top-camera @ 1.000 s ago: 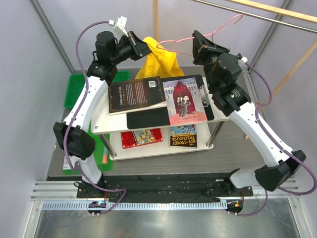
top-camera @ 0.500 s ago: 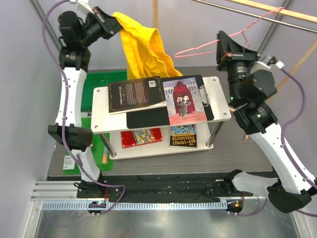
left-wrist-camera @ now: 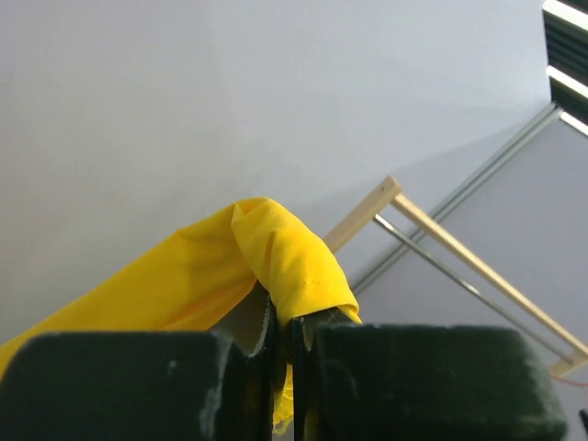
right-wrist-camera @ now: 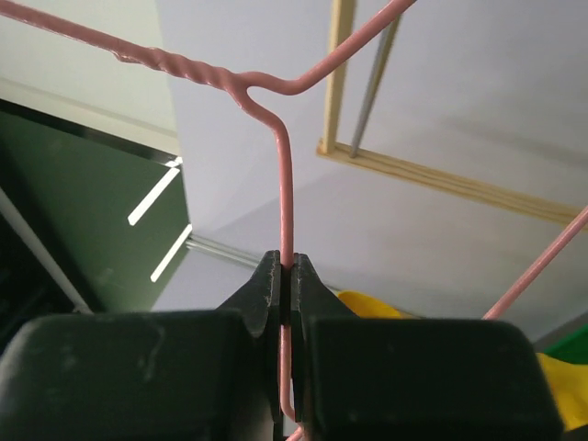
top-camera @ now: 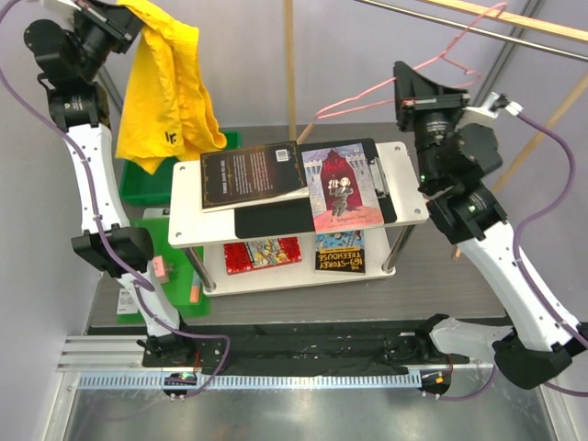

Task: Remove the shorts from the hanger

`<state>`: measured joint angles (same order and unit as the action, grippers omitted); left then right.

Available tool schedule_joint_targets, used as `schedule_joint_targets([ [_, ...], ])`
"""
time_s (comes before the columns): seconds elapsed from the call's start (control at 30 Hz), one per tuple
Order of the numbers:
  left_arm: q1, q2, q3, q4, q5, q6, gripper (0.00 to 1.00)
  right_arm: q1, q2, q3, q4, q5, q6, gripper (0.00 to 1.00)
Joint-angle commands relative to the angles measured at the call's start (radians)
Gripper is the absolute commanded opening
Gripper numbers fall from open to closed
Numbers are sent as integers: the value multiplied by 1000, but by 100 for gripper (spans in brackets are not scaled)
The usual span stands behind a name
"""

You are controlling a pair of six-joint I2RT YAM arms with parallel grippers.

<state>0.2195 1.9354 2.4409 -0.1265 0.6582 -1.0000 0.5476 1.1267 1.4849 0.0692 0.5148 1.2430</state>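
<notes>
Yellow shorts [top-camera: 167,92] clamped by left end effector [left-wrist-camera: 283,320]; right end effector [right-wrist-camera: 287,273] pinches hanger [right-wrist-camera: 284,184], wrist-confirmed.

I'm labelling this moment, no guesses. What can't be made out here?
- Shorts: left wrist view shows one fold only; fingers and frame edge hide the rest.
- Hanger: right wrist view cuts off most of it.
- Black mark on the shorts, top view: too small to read.
- Lower-shelf books: half covered by the upper shelf.

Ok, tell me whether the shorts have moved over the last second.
Yes. In the top view the shorts, held by the left claw, went left, from behind the black book to over the green bin, off the pink hanger.
</notes>
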Motion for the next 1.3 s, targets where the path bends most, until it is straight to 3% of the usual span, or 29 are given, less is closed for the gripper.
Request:
schedule_joint_targets([
  [0.0,37,45,131,194,-92,-123,0,3,42,26,-20,-52,-39,1],
  [0.13,57,73,193,225,-147,-153,0,-2,62,35,-25,-67,-47,1],
  [0.23,64,45,121,243,-149,-161,0,-11,58,25,-25,-59,-51,1],
  [0.33,64,42,38,263,-121,-170,0,-12,47,8,-20,-47,-57,1],
  [0.47,66,135,98,212,-48,-198,0,-18,28,-26,0,-45,-54,1],
  [0.67,31,180,55,191,3,-181,0,-23,18,-51,18,-48,-42,1],
  [0.77,20,171,44,78,-6,-85,0,-23,15,-51,18,-58,-40,1],
  [0.9,1,97,12,-137,-127,182,0,-25,10,-57,17,-62,-45,1],
  [0.97,-17,77,-34,-199,-198,236,0,-23,13,-63,15,-67,-39,1],
  [1.27,-52,84,-124,-346,-268,400,0,-23,21,-78,15,-90,-19,1],
])
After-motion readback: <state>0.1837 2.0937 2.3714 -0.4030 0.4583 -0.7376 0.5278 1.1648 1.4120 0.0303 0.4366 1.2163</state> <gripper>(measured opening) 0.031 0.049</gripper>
